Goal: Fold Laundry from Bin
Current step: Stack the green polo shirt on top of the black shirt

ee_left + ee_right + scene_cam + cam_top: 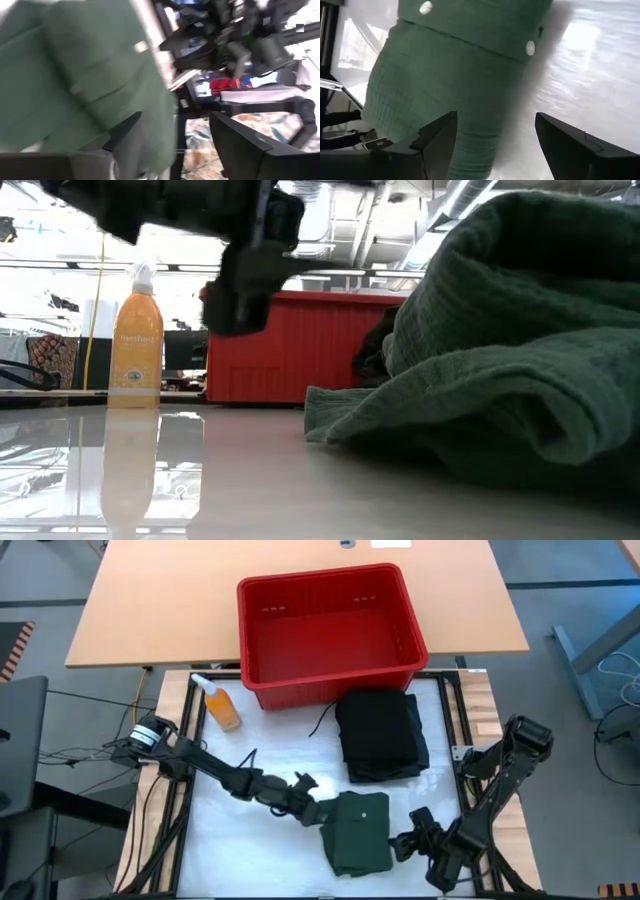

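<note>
A dark green buttoned shirt (358, 832), folded into a thick, roughly rectangular bundle, is lying on the white table (240, 850) in the lower centre of the high view. Its ribbed weave and two pale buttons are showing in the right wrist view (445, 75), and in the low view it is filling the right half of the frame as a soft rumpled mound (500, 350). A second folded pile, black laundry (382, 735), is sitting just above it, close against the front wall of the red bin (330, 625), which is standing at the top centre of the high view.

The left gripper (312, 806) is sitting at the shirt's upper left edge, and the right gripper (408, 840) just off its right edge. In the right wrist view the two dark fingers (437, 137) are standing well apart, spread on either side of the shirt's end without pinching it. In the left wrist view the fingers (130, 137) are likewise parted, with green cloth (85, 80) lying close in front of them and no fold clamped between them.

The left arm is reaching in diagonally from the left edge, stretched low. The right arm is bending in from the lower right corner. An orange bottle (222, 705) is standing left of the bin.
</note>
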`<move>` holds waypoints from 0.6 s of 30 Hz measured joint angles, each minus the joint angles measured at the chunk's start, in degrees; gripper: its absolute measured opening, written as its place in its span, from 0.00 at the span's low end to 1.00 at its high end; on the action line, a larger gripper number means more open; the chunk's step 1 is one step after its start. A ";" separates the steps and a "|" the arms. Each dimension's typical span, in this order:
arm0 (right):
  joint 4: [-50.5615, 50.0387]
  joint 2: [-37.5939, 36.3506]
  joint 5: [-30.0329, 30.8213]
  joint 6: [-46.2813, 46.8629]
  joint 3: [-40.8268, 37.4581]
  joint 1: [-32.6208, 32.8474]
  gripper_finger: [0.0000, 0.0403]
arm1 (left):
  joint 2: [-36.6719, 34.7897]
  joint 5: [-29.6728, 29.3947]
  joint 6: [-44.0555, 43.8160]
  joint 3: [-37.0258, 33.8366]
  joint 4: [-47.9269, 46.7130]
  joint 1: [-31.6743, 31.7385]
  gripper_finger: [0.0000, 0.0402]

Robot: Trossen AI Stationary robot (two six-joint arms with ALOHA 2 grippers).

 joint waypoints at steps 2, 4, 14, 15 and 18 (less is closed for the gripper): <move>0.63 -0.19 0.01 0.01 -0.99 0.00 0.74 | 0.14 -1.86 -0.59 -1.22 -0.57 -0.94 0.58; 0.63 -0.26 -0.18 0.02 -1.58 0.00 0.74 | 0.14 -2.53 -0.65 -1.24 -0.38 -1.82 0.62; 3.61 -0.37 -0.64 -0.74 -3.30 -0.50 0.74 | 0.12 -10.97 -4.42 -0.84 -15.54 -2.34 0.69; 3.84 -0.37 -0.64 -1.13 -3.30 -0.82 0.74 | 0.13 -11.18 -4.40 -0.84 -16.19 -2.34 0.69; 4.33 -0.37 -0.65 -1.89 -3.30 -1.31 0.74 | 0.12 -11.51 -3.97 -0.82 -15.71 -2.34 0.69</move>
